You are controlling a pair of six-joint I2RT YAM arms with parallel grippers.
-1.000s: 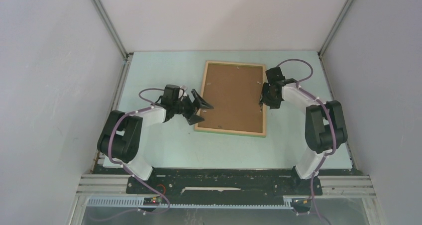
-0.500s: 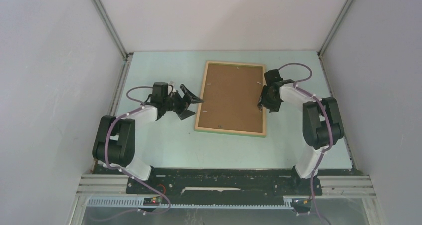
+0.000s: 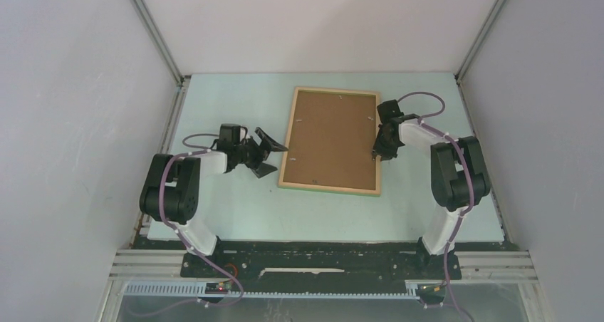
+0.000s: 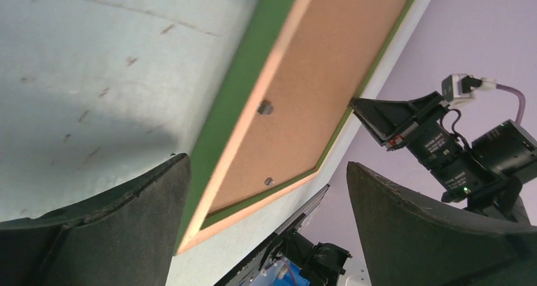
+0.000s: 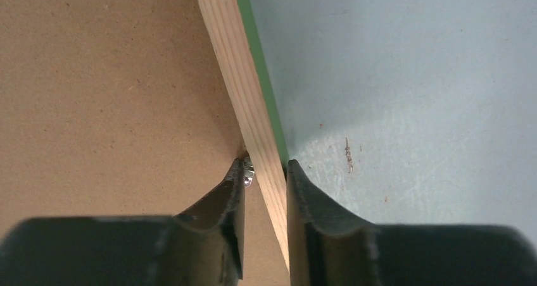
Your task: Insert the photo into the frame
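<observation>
On the pale table [image 3: 235, 215], the frame [image 3: 329, 188] is found lying face down, light wood uppermost and a green edge showing along its near rail. The photo [image 3: 331, 137] is seated inside it. Only the plain brown board back is visible, and the printed side cannot be seen.

The right gripper [image 3: 376, 151] is set astride the frame's right-hand rail. In the right wrist view one finger is placed on the board beside a small metal tab [image 5: 248, 175], the other is against the rail's outer side, and the jaws are drawn in onto the rail. The left gripper [image 3: 274, 158] is held just off the frame's left edge, jaws spread wide with nothing between them.

The step in hand is judged to be the securing of the board at that tab. Pressure should be applied lightly and square to the rail, so that the frame is neither skewed nor lifted. The tab should be pressed flat over the board rather than scraped across it. Should sliding be noticed, the opposite edge may be braced by the left gripper.
</observation>
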